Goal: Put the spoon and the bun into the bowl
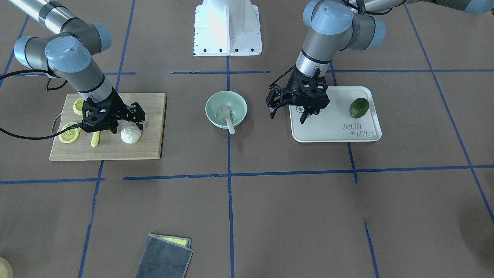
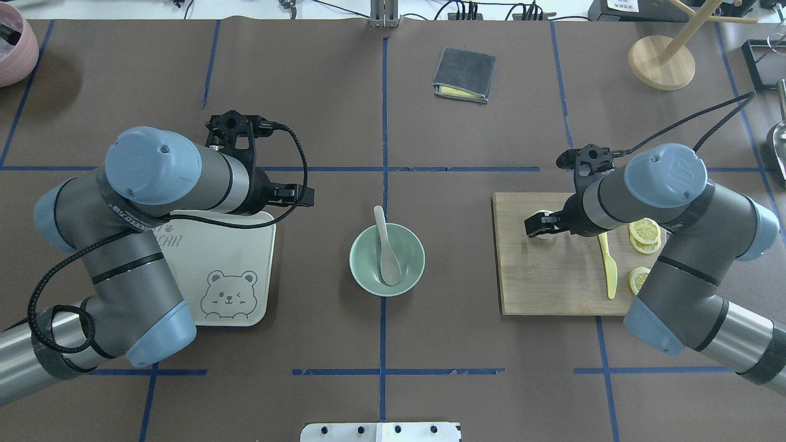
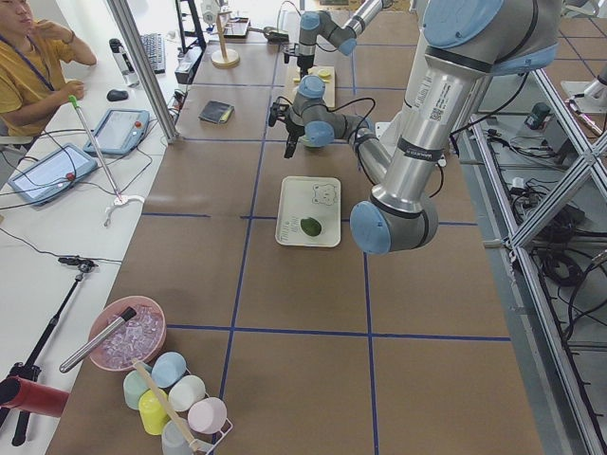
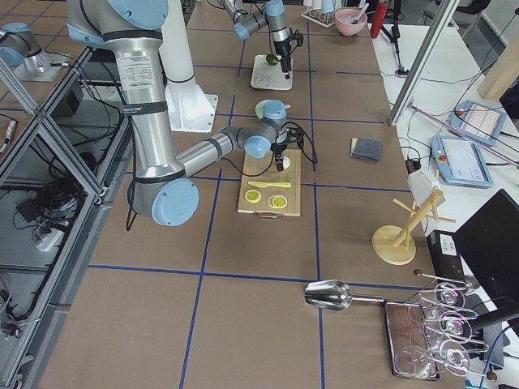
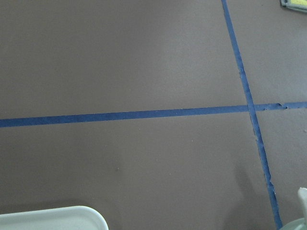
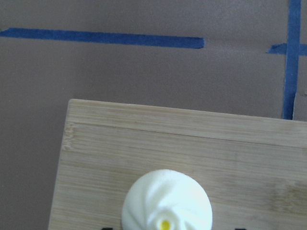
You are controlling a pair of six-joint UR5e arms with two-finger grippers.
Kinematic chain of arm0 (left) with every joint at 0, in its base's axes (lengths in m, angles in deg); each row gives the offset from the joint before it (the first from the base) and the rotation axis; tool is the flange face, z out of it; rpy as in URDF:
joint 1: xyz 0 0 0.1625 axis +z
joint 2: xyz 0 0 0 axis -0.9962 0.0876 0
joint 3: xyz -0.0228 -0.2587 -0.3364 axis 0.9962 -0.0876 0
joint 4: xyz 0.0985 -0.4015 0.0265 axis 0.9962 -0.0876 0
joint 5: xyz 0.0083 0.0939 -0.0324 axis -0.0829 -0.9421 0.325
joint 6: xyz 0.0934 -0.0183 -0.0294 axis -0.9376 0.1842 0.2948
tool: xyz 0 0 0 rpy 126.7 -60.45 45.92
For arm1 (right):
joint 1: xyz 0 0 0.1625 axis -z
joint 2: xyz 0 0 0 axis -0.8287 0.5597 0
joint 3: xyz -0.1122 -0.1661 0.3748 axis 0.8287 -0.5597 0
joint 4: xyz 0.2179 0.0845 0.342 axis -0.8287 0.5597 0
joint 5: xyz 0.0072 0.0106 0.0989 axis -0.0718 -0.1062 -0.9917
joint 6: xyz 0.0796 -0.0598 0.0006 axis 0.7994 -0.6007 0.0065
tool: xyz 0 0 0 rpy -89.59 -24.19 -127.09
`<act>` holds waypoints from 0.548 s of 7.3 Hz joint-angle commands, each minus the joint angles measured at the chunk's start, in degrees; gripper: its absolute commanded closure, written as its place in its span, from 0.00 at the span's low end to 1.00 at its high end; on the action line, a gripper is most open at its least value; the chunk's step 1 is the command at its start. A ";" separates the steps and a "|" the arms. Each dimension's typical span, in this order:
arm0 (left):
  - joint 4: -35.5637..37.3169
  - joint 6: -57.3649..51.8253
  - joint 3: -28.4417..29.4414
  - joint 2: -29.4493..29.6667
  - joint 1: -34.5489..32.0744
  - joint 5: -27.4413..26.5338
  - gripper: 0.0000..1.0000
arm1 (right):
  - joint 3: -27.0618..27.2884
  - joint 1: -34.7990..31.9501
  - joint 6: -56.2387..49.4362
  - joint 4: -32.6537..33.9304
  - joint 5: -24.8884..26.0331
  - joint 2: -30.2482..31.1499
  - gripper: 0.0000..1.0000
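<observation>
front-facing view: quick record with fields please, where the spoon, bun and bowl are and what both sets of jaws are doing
spoon: in the bowl, scoop inside, handle leaning over the rim
bowl: upright on the table, between the two arms
bun: on the cutting board, not yet in the bowl
right jaws: open, just above the bun; contact cannot be told
left jaws: open, empty, over the tray corner on the bowl side
avocado: lying on the tray
left to do: the bun

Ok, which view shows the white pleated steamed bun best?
Right wrist-mounted: the white pleated steamed bun is close up, swirl clear, bottom cropped. Front-facing shows it nearly whole on the wooden board; overhead, the right arm hides most; side views give a speck.
</observation>
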 commanded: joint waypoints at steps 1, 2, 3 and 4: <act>0.00 0.02 0.13 0.00 0.03 0.00 0.00 | -0.30 0.26 -0.07 0.00 1.21 -0.07 0.13; 0.00 0.02 0.13 -0.44 0.03 0.00 0.00 | -0.30 0.52 -0.07 0.00 1.48 -0.15 0.15; 0.00 -0.07 0.13 -0.79 0.03 0.00 0.00 | -0.12 0.52 -0.07 0.00 1.48 -0.15 0.19; 0.00 0.02 0.13 -0.79 0.03 0.00 0.00 | -0.38 0.61 -0.07 0.09 2.26 -0.76 0.23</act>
